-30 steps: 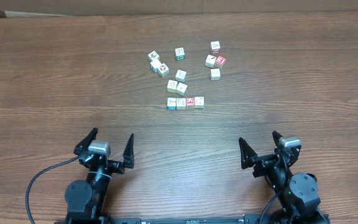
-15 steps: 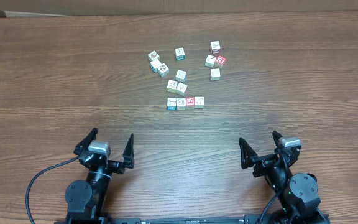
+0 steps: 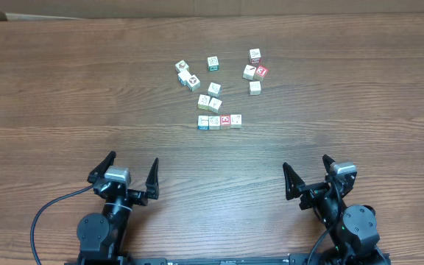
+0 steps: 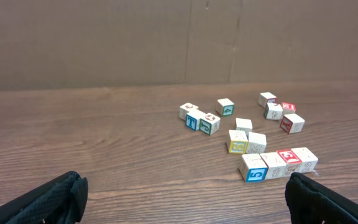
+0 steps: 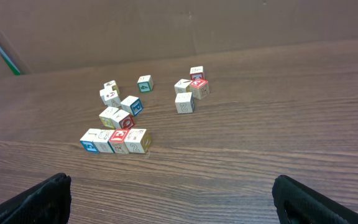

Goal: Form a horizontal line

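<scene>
The horizontal line (image 3: 219,121) is a row of small cream picture cubes set edge to edge near the table's middle, with blue and red faces. It also shows in the left wrist view (image 4: 279,164) and the right wrist view (image 5: 115,141). My left gripper (image 3: 127,175) is open and empty near the front edge, far from the row. My right gripper (image 3: 316,177) is open and empty at the front right, also far from it.
Loose cubes lie scattered behind the row: two close behind it (image 3: 209,102), a cluster at the back left (image 3: 187,76), one teal-faced cube (image 3: 213,63) and a cluster at the back right (image 3: 255,71). A cardboard wall stands at the table's far edge.
</scene>
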